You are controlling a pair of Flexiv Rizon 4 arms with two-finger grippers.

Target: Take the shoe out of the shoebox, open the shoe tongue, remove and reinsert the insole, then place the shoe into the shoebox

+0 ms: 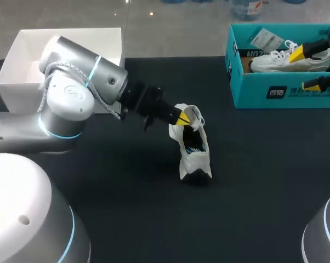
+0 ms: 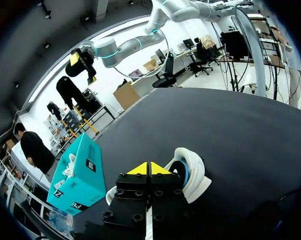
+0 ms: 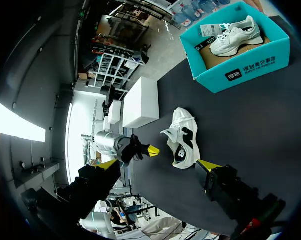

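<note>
The white shoe with black patches (image 1: 195,150) lay out on the black matte table (image 1: 263,181), near its middle and well apart from the shoebox. Its opening was turned up toward the head camera and its white tongue flap stood at the top end.

The left gripper (image 1: 181,116) was right at that flap. In the left wrist view its yellow tips were pressed together (image 2: 150,168), with the shoe (image 2: 190,172) just ahead of and beneath them. Whether any of the flap was caught between the tips could not be told; from the right wrist view a narrow dark gap seemed to separate the tip from the shoe (image 3: 183,137).

The open teal cardboard shoebox (image 1: 252,90) stood at the table's far right edge. It held a second white lace-up shoe (image 1: 274,60) sitting upright on its sole.

The right gripper (image 1: 303,69) hung over that box with its fingers spread wide and nothing between them (image 3: 157,164).

An open white rectangular box (image 1: 17,66) stood at the far left corner, behind the left arm.
</note>
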